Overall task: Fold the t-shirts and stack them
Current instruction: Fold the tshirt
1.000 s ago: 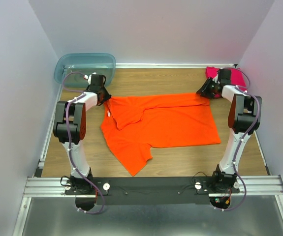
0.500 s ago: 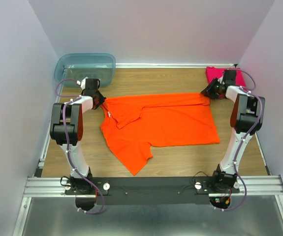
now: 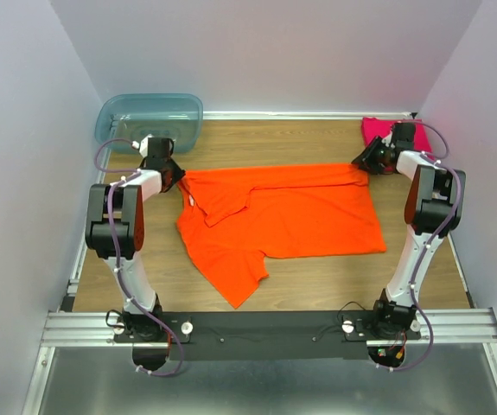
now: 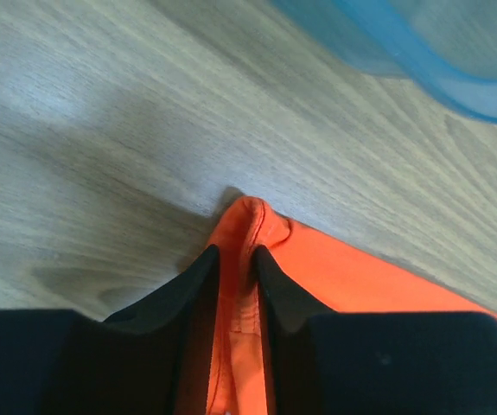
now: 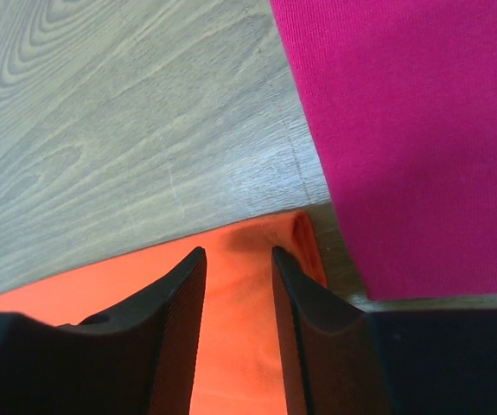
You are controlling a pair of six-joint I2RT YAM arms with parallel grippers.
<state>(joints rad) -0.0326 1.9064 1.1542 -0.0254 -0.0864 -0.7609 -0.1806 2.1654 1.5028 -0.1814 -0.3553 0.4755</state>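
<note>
The orange t-shirt (image 3: 278,216) lies spread on the wooden table, one sleeve pointing to the near left. My left gripper (image 3: 173,173) is at its far left corner. In the left wrist view the left gripper (image 4: 235,252) is slightly open around a raised ridge of the orange t-shirt (image 4: 248,220). My right gripper (image 3: 366,159) is at the far right corner. Seen from the right wrist, the right gripper (image 5: 238,252) stands open astride the orange t-shirt (image 5: 235,328), which lies flat between the fingers. The folded magenta t-shirt (image 5: 421,130) lies just beyond, at the far right (image 3: 373,128).
A translucent blue-green tub (image 3: 149,117) stands at the far left corner, close behind the left gripper; its rim (image 4: 421,60) shows in the left wrist view. White walls close in the table on three sides. The arm bases sit on a rail at the near edge.
The left gripper has moved left and the right gripper slightly outward, drawing the shirt's far edge straighter. Little visibly moved in the last half second.
</note>
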